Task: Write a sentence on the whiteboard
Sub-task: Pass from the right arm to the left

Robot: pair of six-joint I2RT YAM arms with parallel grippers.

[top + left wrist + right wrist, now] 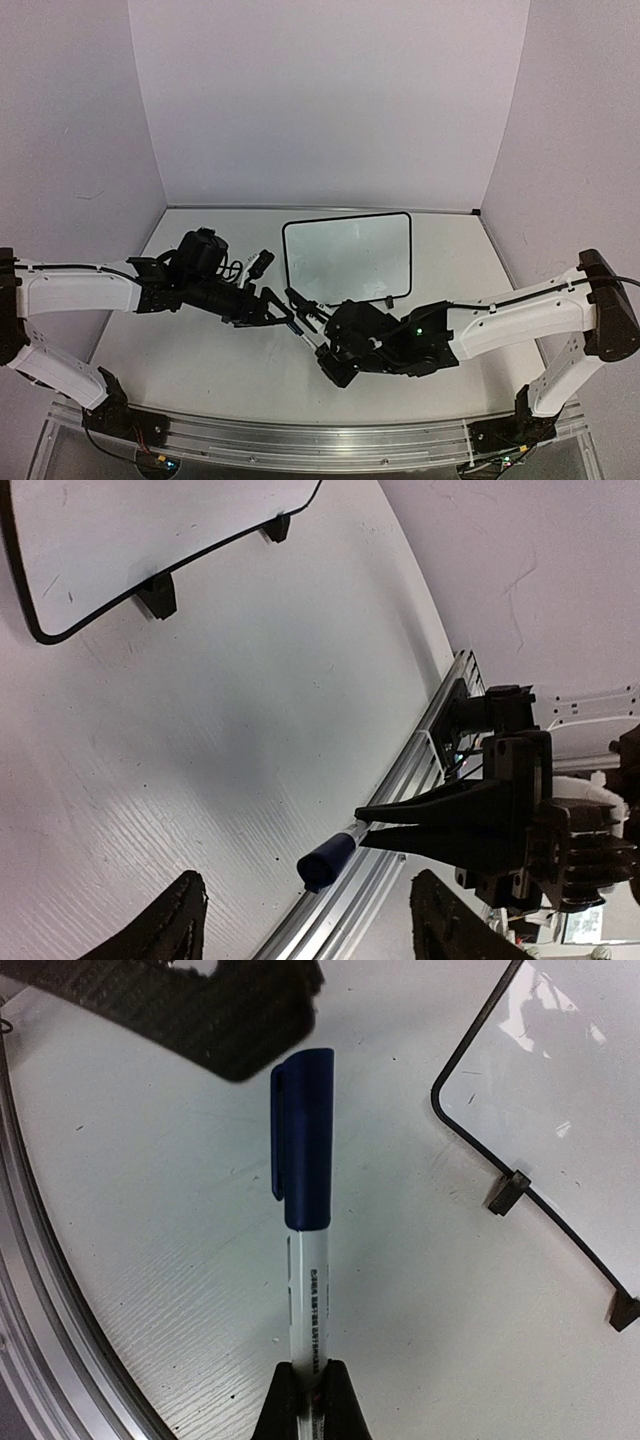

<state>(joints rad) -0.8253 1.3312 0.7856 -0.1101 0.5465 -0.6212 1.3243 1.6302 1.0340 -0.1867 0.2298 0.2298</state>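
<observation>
One whiteboard (pixel 347 258), one capped marker (pixel 305 1260); right claw (pixel 310 1385) clenched on marker barrel; left claw (pixel 300 930) spread, facing cap (pixel 303 1130); arms stretched inward.

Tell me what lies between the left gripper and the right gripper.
A blue-capped marker: the right gripper clamps its barrel, the cap pointing toward the open left gripper. The left wrist view shows it.

Marker (pixel 305 1210) print illegible; tail hidden between fingers (pixel 345 1410)
</observation>
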